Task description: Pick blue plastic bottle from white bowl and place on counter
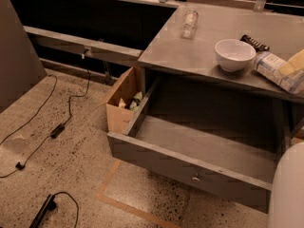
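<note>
The blue plastic bottle, clear with a pale blue-and-white label, lies on its side on the grey counter, just right of the white bowl. The bowl stands upright and looks empty. My gripper shows only as a tan part at the right edge of the view, lying over the bottle's far end. The rest of it is cut off by the frame.
A clear glass vessel lies at the counter's back left. A dark flat object lies behind the bowl. The wide grey drawer under the counter stands pulled open. A cardboard box and cables are on the floor at left. My white arm fills the lower right corner.
</note>
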Robot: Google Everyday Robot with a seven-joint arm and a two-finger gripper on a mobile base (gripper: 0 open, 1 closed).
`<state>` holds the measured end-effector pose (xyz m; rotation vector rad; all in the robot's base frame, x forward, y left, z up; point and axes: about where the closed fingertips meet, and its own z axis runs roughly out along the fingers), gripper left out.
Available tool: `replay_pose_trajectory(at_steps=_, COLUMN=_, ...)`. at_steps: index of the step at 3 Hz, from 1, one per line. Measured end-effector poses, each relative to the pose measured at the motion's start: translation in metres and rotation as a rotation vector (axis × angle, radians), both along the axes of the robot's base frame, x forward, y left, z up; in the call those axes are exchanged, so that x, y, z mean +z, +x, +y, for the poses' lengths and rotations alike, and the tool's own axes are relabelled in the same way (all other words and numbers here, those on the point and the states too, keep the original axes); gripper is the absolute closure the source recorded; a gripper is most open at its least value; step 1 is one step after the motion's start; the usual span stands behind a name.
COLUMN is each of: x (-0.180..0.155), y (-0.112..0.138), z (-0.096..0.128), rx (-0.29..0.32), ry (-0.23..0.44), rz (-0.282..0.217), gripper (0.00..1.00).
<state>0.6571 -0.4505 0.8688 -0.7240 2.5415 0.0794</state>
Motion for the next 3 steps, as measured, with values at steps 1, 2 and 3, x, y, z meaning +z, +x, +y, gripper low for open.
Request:
replay_pose_trajectory(at_steps=1, x=0.006, y=0.001, z=-0.001, rx=0.004, ry=0.000, rz=-0.020, gripper=0.00)
replay_pose_trajectory(at_steps=2, x=0.011, y=0.000, z=-0.004, rx=0.012, ry=-0.002, rz=-0.042, gripper=0.00)
replay_pose_trajectory(at_steps=3, x=0.028, y=-0.004, z=-0.010, rx=0.003, ry=0.016, rz=-0.093, gripper=0.00)
